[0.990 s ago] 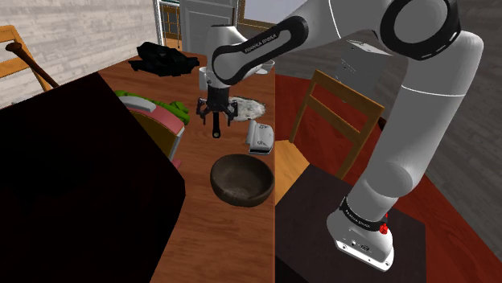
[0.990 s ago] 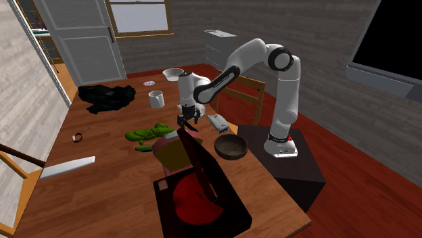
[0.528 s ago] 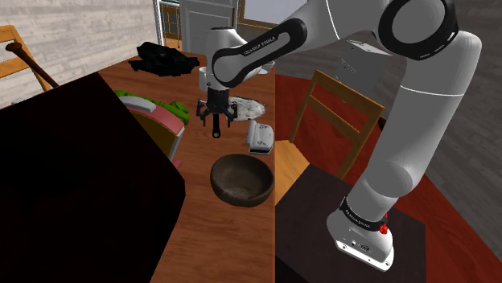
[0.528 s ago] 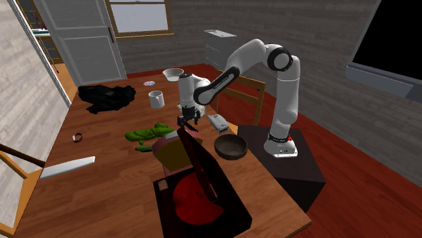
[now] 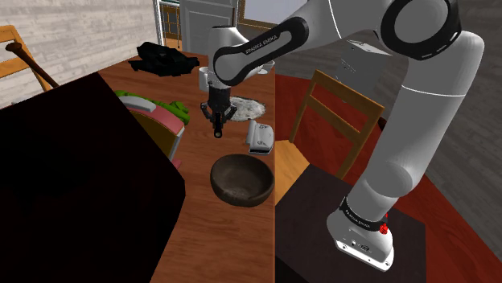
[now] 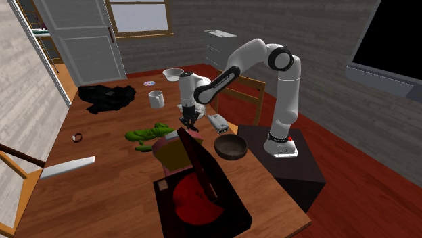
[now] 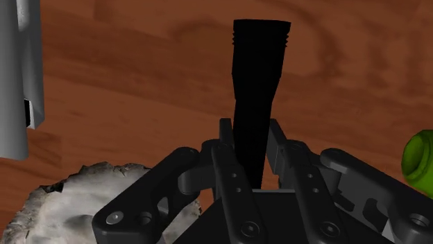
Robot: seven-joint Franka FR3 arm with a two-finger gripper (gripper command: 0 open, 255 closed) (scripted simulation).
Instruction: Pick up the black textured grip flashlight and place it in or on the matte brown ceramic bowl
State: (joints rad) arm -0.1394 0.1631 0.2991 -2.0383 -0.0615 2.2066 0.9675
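The black flashlight [image 7: 257, 76] stands out from between my two black fingers, which clasp its narrow handle; its ribbed wider head points away over the wooden table. In the shoulder view my gripper [image 5: 217, 120] is low over the table with the flashlight [image 5: 217, 130] under it, just behind the matte brown bowl [image 5: 240, 180]. In the second exterior view the gripper [image 6: 190, 120] is beside the bowl [image 6: 230, 146], towards that view's left.
A grey-white device [image 5: 259, 137] lies next to the bowl. A pale crumpled cloth [image 5: 246, 107] is behind the gripper. Green items [image 6: 145, 134], a white mug [image 6: 156, 99], black cloth [image 6: 105, 97] and a dark open case [image 6: 203, 193] share the table. A wooden chair [image 5: 338, 112] stands beside it.
The fingers stood apart around the flashlight in the earlier frames; now they have shut on it. The arm has hardly moved.
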